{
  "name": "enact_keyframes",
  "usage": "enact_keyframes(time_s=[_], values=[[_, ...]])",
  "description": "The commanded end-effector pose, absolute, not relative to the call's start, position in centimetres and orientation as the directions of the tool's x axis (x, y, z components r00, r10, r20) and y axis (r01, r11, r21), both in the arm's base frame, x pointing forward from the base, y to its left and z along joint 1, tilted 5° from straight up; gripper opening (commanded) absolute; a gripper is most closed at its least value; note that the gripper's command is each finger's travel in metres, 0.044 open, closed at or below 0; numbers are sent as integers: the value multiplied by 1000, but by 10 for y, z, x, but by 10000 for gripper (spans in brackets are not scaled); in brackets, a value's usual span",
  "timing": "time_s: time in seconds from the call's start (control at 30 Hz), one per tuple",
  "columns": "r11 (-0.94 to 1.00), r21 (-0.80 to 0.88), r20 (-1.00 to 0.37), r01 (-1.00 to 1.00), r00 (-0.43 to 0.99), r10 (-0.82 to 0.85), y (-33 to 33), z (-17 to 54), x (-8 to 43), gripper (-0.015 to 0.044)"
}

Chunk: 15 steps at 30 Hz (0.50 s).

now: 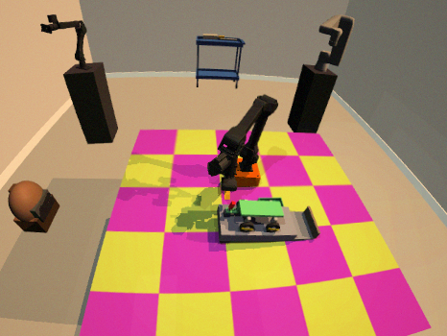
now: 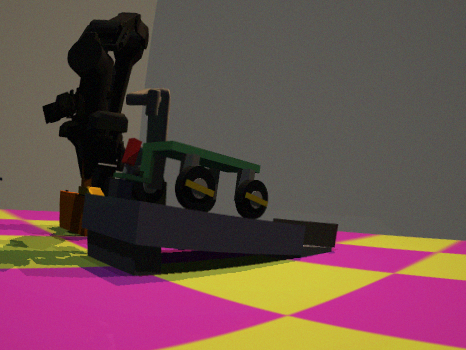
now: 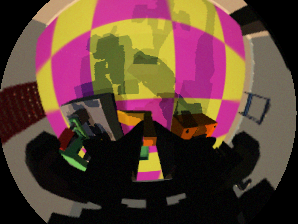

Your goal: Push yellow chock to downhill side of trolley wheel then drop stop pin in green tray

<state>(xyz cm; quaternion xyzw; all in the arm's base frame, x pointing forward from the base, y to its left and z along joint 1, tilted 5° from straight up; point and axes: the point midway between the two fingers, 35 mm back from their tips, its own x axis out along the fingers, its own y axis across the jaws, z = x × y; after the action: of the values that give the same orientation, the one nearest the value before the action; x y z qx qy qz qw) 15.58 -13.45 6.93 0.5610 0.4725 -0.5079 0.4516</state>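
My gripper [image 1: 228, 189] [image 3: 148, 123] is shut on the chock [image 1: 227, 195] [image 2: 95, 191] [image 3: 131, 118], whose yellow body shows below the fingers. It holds the chock above the mat, beside the ramp's uphill end; the fingers hide most of the handle. The green trolley [image 1: 261, 208] [image 2: 205, 154] stands on the grey ramp [image 1: 254, 235] [image 2: 200, 226]. The red-headed stop pin [image 1: 232, 205] [image 2: 132, 151] [image 3: 65, 139] stands upright at the trolley's uphill end. A dark green rim [image 1: 270, 199], apparently the tray, shows behind the trolley and is mostly hidden.
The arm's orange base [image 1: 247, 180] [image 2: 71, 210] [image 3: 192, 128] is close behind the gripper. The ramp's raised end wall [image 1: 312, 222] [image 2: 320, 234] stands at its downhill end. The trolley's raised deck is near the gripper. A blue cart [image 1: 220, 42] and two pedestals stand far back.
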Motion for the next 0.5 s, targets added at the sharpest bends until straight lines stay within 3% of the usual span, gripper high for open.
enact_keyframes(time_s=[0.0, 0.47], values=[[-142, 33, -997, 989, 43, 67, -137, 83, 156, 0], [-142, 34, -997, 989, 43, 67, -143, 129, 157, 0]])
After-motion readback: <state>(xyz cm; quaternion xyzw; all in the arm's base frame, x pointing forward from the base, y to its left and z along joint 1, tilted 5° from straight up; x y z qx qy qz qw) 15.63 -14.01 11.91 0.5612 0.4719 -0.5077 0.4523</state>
